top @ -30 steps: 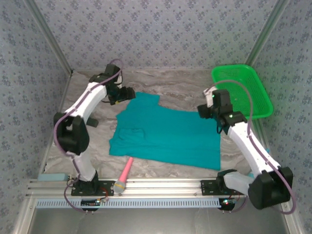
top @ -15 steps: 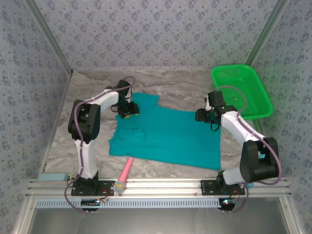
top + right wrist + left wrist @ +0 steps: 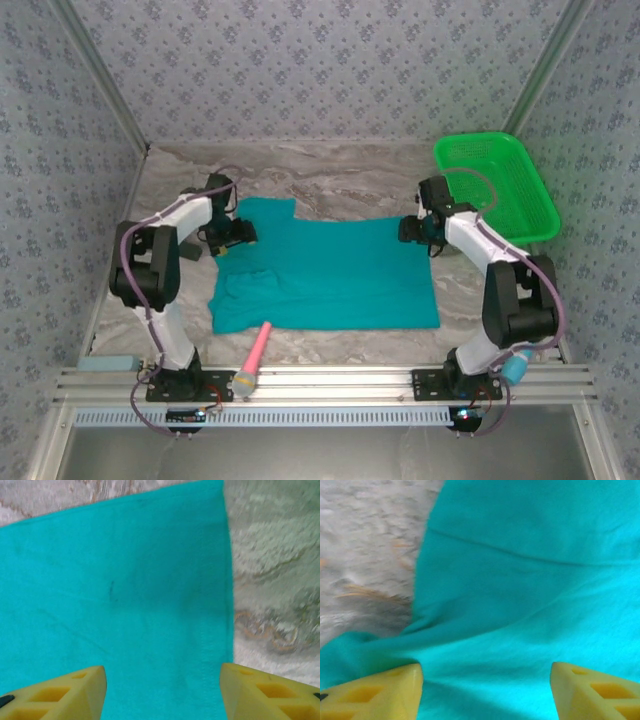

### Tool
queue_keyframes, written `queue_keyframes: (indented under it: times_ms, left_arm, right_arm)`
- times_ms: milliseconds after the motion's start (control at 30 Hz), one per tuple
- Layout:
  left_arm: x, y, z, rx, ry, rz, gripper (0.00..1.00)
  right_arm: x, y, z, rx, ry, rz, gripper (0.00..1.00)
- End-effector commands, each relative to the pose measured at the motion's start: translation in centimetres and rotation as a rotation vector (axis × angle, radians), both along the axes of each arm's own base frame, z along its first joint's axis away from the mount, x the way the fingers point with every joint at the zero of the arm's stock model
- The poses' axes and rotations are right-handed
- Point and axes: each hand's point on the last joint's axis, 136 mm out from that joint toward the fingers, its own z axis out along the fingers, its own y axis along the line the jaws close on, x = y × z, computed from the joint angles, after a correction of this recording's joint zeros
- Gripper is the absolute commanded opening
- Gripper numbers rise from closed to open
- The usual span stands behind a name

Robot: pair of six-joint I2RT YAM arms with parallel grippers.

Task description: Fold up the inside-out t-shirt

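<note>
Advice: with left jaws and right jaws gaping wide, empty, over plain teal cloth t-shirt [image 3: 330, 275], pinch far corners, draw evenly toward near bench [image 3: 350, 180] edge.

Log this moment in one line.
t-shirt: spread, unfolded | left tool: open over far-left corner | right tool: open over far-right corner

1. teal t-shirt [image 3: 330, 275]: plain soft cloth, spread flat on the marbled table [image 3: 350, 175], at the centre of the top view.
2. outline: roughly rectangular, long axis running 9 to 3 o'clock; one flap juts toward 11 o'clock.
3. surface: smooth toward 3 o'clock, ending in a straight stitched edge; creased and bunched toward 9 o'clock.
</note>
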Motion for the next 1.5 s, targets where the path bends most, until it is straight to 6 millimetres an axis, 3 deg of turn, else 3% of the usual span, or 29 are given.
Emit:
queue_keyframes:
  times_ms: [0, 100, 267, 367, 433, 667, 900, 1133, 1233, 1467]
  left_arm:
    - [2.2, -1.6, 5.1, -0.092, -0.117, -0.069, 0.99]
    - [5.7, -2.3, 7.4, -0.095, -0.188, -0.147, 1.0]
    - [10.5, -2.3, 6.3, -0.112, -0.185, -0.181, 0.93]
    - [12.1, -1.5, 4.1, -0.096, -0.157, -0.198, 0.84]
    - [12.7, -2.2, 3.3, -0.141, -0.16, -0.248, 0.77]
    - [14.9, -1.2, 2.0, -0.082, -0.169, -0.286, 0.79]
    - [15.6, -2.5, -0.5, -0.168, -0.131, -0.318, 0.77]
    - [14.0, -3.3, -3.0, -0.23, -0.036, -0.375, 0.7]
    - [14.0, -3.2, -3.4, -0.225, -0.024, -0.378, 0.54]
    - [14.1, -2.6, -3.5, -0.183, -0.025, -0.398, 0.29]
  right_arm:
    - [1.8, -0.2, 0.4, -0.071, 0.012, 0.055, 0.65]
    - [4.3, 0.6, 1.3, -0.07, -0.006, 0.107, 0.65]
    - [5.8, -0.2, 0.1, -0.126, 0.103, 0.153, 0.63]
    - [5.5, -0.8, -0.9, -0.162, 0.192, 0.186, 0.6]
    - [5.4, -1.0, -1.3, -0.167, 0.227, 0.21, 0.6]
    - [5.3, -1.1, -3.0, -0.105, 0.269, 0.252, 0.63]
    - [5.9, -1.4, -5.2, -0.069, 0.302, 0.272, 0.64]
    - [5.6, -1.2, -7.2, -0.057, 0.361, 0.312, 0.61]
    - [6.0, -1.9, -7.0, -0.098, 0.353, 0.311, 0.61]
    - [7.9, -2.0, -3.6, -0.127, 0.236, 0.297, 0.64]
